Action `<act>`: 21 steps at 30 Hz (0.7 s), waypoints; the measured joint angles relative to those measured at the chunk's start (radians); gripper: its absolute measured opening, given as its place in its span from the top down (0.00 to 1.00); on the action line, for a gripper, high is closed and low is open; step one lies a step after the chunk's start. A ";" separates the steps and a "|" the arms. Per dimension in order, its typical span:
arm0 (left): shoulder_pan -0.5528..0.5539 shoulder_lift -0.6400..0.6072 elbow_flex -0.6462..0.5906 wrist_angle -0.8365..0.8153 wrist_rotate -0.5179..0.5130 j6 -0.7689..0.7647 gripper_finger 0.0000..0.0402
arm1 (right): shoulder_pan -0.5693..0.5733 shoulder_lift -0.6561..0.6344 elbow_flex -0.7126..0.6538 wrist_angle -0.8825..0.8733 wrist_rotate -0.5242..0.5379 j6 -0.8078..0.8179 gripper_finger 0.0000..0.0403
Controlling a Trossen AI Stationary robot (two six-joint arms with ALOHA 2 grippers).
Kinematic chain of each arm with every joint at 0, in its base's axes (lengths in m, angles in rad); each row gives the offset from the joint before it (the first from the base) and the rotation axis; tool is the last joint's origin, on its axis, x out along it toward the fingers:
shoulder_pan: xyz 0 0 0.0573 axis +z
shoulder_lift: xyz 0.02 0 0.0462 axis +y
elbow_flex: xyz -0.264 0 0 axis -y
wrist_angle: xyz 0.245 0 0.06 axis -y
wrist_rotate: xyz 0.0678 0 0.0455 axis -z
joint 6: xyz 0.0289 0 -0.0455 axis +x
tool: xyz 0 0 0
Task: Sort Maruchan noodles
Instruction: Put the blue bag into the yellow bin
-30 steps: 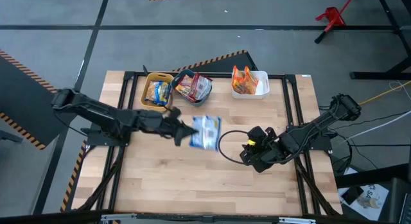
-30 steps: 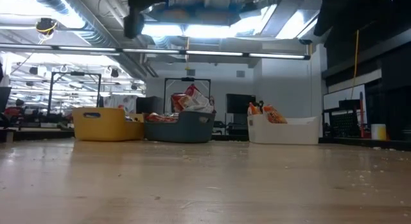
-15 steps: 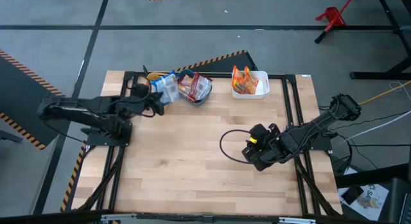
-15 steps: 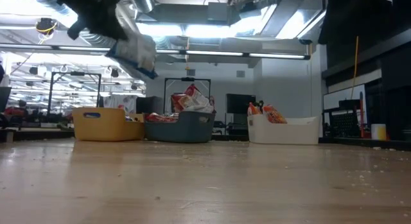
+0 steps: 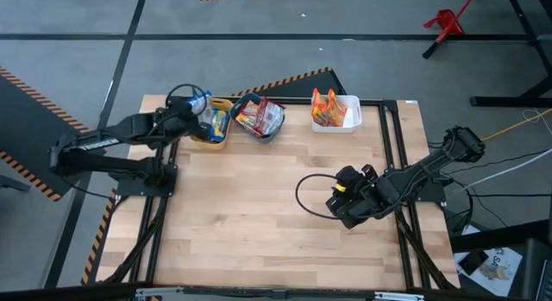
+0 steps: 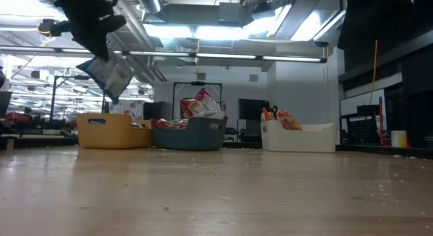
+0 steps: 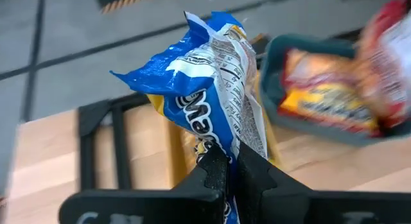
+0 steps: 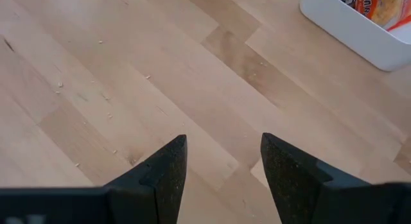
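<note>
Blue-white packet (image 7: 212, 102) is in the air, pinched at its upper edge by the left gripper (image 7: 226, 161), fingers clamped tight on the plastic. It hangs crumpled, printed side toward the wrist camera. High view puts the packet (image 5: 197, 103) at the 10 o'clock corner of the worktop (image 5: 259, 223), over the outer edge of the yellow bin (image 5: 212, 139). Low view: packet (image 6: 108, 75) sits clear above the yellow bin (image 6: 108, 131), not touching it, tilted.

Yellow bin already has at least one blue-white packet (image 5: 215, 123) lying inside. Just beside it toward 12 o'clock, the teal bin (image 5: 269, 133) holds dark red packets (image 5: 258, 116); they stick up above its rim in the low view (image 6: 198, 104). Further along at about 1 o'clock, well apart from the teal one, the white bin (image 5: 348, 120) holds orange-yellow packets (image 5: 326, 106). All three bins sit in a row on the far edge of the worktop.

Left gripper (image 5: 183, 120) reaches in from 9 o'clock, arm stretched across the worktop's left frame.

Right gripper (image 8: 221, 161) idles at roughly 4 o'clock on the worktop, fingers partly open, holding nothing, hovering over bare wood. In its wrist view a corner of the white bin (image 8: 347, 28) shows ahead. A black cable loop (image 5: 309, 196) lies just beside the right gripper (image 5: 335, 206) in the high view.
</note>
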 joint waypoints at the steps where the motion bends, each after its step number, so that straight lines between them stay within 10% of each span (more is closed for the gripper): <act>1: 0.019 0.013 0.014 -0.030 0.013 0.005 0.99 | 0.000 0.000 0.000 0.001 0.000 0.000 0.53; 21: 0.290 0.425 0.145 -0.216 0.141 0.151 0.98 | 0.000 0.000 0.000 0.006 0.010 0.003 0.53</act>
